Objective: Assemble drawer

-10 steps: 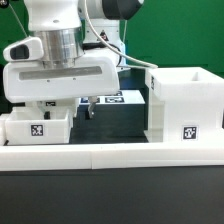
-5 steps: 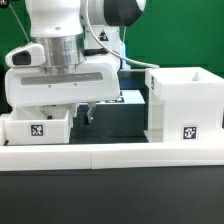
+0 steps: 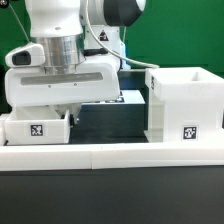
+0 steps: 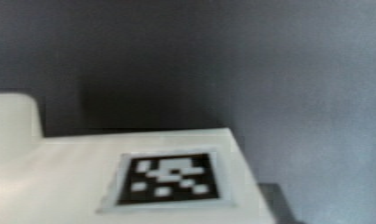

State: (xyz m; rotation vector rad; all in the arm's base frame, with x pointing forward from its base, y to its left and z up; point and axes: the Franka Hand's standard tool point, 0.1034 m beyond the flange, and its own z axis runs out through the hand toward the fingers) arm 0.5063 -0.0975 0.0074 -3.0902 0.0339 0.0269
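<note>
Small drawer tray [image 3: 36, 127] sits on the bench [image 3: 110, 116] at the exterior view's left, well apart from the open casing [image 3: 185, 105]. Probably light, stiff and smooth-walled, so pinch a thin side wall. Claw [image 3: 71, 111] hangs at the tray's casing-side wall. Its fingers are nearly together, still closing.

Glossy white rounded arm shell [image 3: 50, 15]; black rounded joint cap [image 3: 125, 10]; grey cylindrical wrist flange [image 3: 58, 50]; wide white box-shaped gripper body [image 3: 66, 95], soft corners; thin pale cable [image 3: 133, 63] behind.
</note>
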